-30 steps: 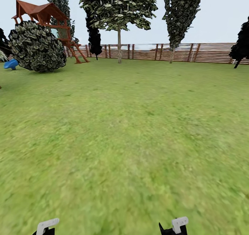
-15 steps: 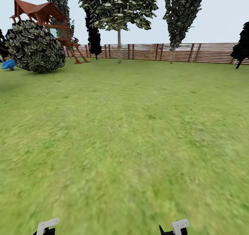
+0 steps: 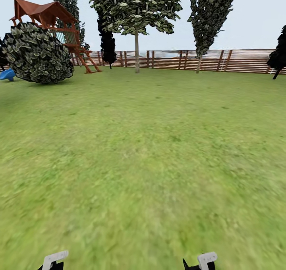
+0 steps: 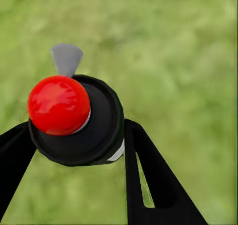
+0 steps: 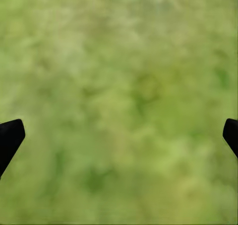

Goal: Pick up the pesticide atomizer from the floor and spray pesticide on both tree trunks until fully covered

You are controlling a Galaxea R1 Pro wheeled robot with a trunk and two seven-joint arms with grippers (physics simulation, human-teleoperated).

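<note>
Bush [image 3: 36, 53] further left than before; left pincer [image 4: 74, 150] gripping atomizer [image 4: 74, 118], right pincer [image 5: 119, 135] released.

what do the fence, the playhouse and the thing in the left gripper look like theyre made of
Fence: looks like wood, brown horizontal slats on posts, matte. Playhouse: reddish-brown timber by its look, stained. Atomizer in the left gripper: probably plastic, a glossy red cap with a highlight on a smooth black body.
</note>
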